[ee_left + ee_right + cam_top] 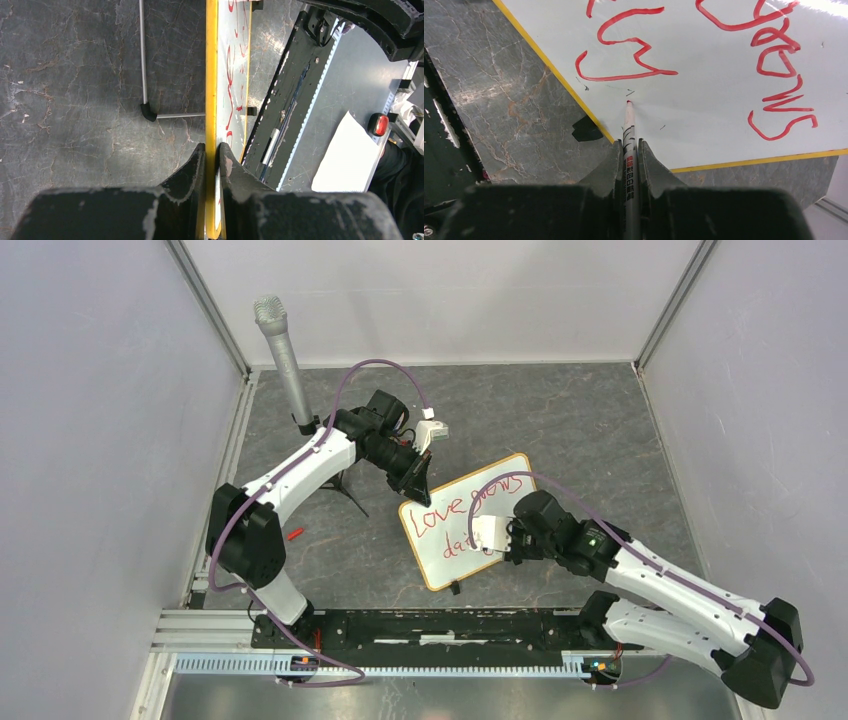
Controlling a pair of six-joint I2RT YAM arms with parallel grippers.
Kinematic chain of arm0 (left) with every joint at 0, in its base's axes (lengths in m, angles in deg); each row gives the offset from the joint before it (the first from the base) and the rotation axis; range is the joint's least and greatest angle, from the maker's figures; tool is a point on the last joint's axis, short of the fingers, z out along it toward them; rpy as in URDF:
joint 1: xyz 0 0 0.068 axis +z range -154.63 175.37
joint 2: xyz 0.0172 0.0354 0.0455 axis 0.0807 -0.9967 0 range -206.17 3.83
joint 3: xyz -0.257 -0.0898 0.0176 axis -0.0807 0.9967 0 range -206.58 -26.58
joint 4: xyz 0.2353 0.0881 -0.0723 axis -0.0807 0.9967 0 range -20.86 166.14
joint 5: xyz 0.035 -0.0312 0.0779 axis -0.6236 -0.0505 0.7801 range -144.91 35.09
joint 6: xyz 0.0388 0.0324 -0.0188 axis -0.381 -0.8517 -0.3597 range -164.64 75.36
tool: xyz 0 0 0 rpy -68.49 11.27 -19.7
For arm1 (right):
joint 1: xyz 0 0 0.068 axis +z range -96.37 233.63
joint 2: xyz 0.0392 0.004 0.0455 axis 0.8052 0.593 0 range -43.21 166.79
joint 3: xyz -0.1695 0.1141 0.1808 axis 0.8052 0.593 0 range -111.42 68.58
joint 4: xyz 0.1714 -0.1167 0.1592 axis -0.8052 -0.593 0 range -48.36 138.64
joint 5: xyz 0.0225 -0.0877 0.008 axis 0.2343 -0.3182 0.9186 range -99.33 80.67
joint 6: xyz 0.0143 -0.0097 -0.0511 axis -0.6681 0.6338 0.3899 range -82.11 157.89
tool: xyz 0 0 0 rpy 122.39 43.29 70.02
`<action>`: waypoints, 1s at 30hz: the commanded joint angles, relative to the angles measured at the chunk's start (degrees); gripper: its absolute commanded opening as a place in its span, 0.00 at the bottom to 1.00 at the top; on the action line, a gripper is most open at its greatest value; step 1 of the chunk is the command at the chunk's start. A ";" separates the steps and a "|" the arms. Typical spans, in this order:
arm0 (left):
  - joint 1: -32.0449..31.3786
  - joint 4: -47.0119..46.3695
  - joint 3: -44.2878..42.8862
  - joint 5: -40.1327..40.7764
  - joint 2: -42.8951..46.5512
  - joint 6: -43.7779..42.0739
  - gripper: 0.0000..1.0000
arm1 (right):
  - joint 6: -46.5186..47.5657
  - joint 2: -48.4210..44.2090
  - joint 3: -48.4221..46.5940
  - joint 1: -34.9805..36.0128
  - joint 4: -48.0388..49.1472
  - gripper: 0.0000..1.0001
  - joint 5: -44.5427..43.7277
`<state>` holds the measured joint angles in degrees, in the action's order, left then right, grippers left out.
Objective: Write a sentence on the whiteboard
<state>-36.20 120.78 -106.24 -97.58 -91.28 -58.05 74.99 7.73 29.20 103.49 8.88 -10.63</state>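
Gripping, left gripper [413, 492]: clenched on the far-left edge of the whiteboard [452, 570]; in the left wrist view the two fingers [196, 162] pinch the yellowish frame between them, one on each face.
Gripping, right gripper [492, 540]: closed around a marker [628, 127], over the near-right part of the whiteboard.
Marker: white barrel with print and a red tip; the tip touches the white surface just below the last red stroke, close to the near frame edge.
Whiteboard: on the dark stone-look table [580, 420], turned at an angle, its left edge under the left gripper and its right part under the right gripper.
Sentence [455, 512]: red cursive in two lines on the whiteboard; the upper line reads "Love grows", the lower line shows "dai" before the right gripper hides the rest.
Clip foot [586, 130]: small, black, on the near edge of the whiteboard, left of the marker tip in the right wrist view.
Microphone [283, 355]: grey, on a thin black tripod, well apart from the whiteboard, to its far left.
Red bit [294, 534]: small, lying on the table to the left of the whiteboard; too small to tell what it is.
Rail [430, 625]: black, running along the table edge on the near side of the whiteboard.
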 commanded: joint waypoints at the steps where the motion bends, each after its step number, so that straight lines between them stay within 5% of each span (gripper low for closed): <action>1: -1.39 1.78 1.08 0.54 -1.68 -3.28 0.02 | -0.55 0.82 1.42 0.03 3.63 0.00 -4.29; 11: -1.39 1.80 0.83 1.23 -1.50 -3.24 0.03 | 0.51 -1.44 0.26 -0.03 2.73 0.00 -2.19; 20: -1.39 3.11 -4.08 5.82 0.46 -2.08 0.50 | 3.03 -4.71 -3.33 -0.03 2.50 0.00 7.01; 30: -1.39 4.85 -11.41 15.60 5.65 -4.07 0.63 | 1.24 -4.12 -6.58 -0.11 3.98 0.00 5.81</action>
<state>-37.55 124.58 -113.34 -87.09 -90.71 -58.73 77.13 3.66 25.38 103.49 10.43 -5.27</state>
